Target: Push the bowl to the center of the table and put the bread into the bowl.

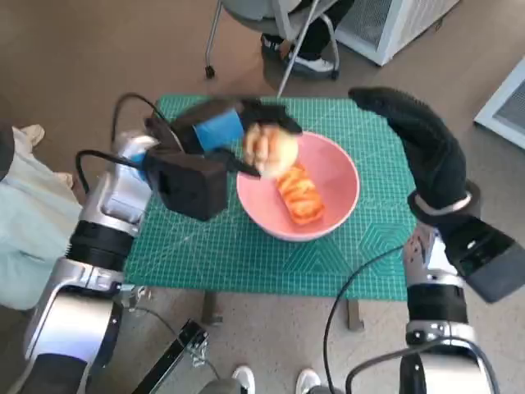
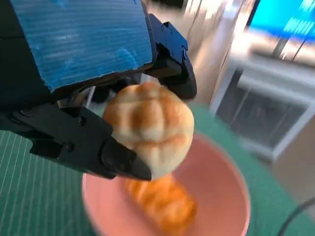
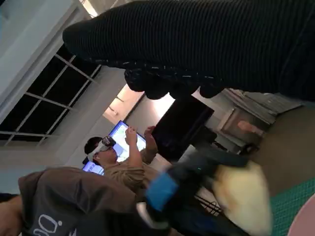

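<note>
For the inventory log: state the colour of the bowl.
The bowl is pink, clearest in the head view.

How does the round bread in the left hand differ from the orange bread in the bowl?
The round bread is pale and dome-shaped; the orange bread is darker and longer. The round bread is held by the left hand above the pink bowl; the orange bread already lies inside it. Both are baked pieces with scored tops.

- Pink bowl (image 1: 332, 193): upright, near surface center, orange pastry (image 1: 300, 197) lying inside.
- Pale round bread roll (image 1: 271, 149): held above bowl's 10 o'clock rim.
</note>
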Tool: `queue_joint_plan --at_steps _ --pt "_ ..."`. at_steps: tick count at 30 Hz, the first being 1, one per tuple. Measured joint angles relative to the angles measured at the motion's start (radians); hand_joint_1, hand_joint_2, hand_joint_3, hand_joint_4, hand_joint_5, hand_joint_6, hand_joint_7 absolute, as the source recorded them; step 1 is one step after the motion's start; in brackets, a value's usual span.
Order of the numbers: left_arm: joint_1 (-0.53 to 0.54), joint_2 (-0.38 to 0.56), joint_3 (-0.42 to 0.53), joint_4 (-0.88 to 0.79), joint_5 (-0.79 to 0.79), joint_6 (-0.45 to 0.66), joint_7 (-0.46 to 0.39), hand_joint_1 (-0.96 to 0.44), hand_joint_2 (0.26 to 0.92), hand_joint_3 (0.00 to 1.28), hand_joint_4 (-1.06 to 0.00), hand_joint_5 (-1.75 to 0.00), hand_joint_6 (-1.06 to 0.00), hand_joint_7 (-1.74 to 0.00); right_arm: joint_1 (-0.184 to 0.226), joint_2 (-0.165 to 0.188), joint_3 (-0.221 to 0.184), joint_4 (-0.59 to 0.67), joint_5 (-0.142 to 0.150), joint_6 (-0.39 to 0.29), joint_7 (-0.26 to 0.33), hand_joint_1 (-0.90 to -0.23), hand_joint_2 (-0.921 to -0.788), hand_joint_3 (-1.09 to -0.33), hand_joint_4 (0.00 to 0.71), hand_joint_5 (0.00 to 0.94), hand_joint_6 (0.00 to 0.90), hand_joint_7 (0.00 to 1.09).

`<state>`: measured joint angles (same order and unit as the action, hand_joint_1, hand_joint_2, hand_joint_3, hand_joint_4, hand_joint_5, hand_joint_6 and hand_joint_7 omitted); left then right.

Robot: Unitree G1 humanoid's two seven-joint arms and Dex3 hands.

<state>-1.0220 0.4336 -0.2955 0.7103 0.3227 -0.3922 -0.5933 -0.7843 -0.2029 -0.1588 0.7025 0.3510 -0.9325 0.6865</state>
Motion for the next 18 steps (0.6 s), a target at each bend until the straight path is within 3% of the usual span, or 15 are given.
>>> queue_joint_plan --at_steps 6,9,12,18 --pt "0.0 -0.023 0.012 0.052 -0.007 -0.093 0.065 -0.27 0.918 0.07 -0.35 -0.06 -0.44 -0.19 0.003 -0.01 -0.005 -0.002 0.0 0.0 0.0 -0.694 -0.921 -0.723 0.277 0.0 -0.001 0.77" --pt "0.002 -0.043 0.029 0.082 -0.008 -0.163 0.148 -0.28 0.92 0.1 -0.51 -0.09 -0.56 -0.26 0.003 -0.017 -0.013 -0.002 0.001 0.0 0.0 -0.683 -0.921 -0.719 0.277 0.0 0.001 0.77" --pt "0.005 -0.06 0.049 0.103 -0.01 -0.22 0.224 -0.29 0.921 0.12 -0.6 -0.12 -0.62 -0.3 0.003 -0.017 -0.019 -0.002 0.002 0.0 -0.002 -0.676 -0.921 -0.716 0.276 0.0 0.003 0.77" --pt "0.015 -0.11 0.112 0.144 -0.068 -0.282 0.313 -0.3 0.921 0.14 -0.66 -0.13 -0.62 -0.32 0.003 -0.016 -0.035 0.002 -0.003 -0.011 -0.041 -0.668 -0.921 -0.717 0.27 0.0 0.005 0.77"
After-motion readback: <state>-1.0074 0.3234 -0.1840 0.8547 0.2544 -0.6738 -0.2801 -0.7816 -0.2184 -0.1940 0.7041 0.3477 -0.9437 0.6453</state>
